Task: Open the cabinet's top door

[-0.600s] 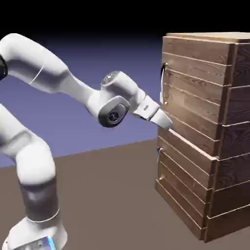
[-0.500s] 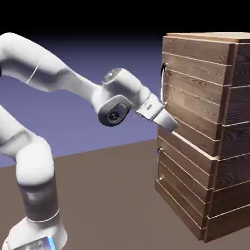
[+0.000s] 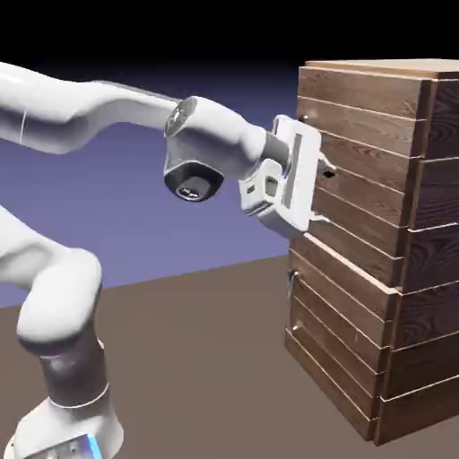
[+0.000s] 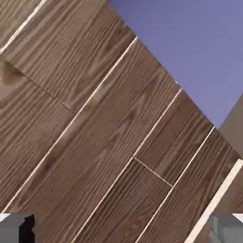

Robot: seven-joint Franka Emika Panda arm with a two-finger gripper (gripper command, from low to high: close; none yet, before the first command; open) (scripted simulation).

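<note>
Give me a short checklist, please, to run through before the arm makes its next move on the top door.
1. Tool open: ok, the fingers stand wide apart.
2. Tool free of any load: ok, only wood planks show between the fingertips in the hand view.
3. Top door still to be opened: ok, it sits closed.
4. Top door's handle between the fingers: not ok, the hand view shows no handle there.
5. Top door's handle in clear sight: not ok, the hand blocks most of it in the exterior view.
6. Fingertips clear of the door's planks: cannot tell from these views.
</note>
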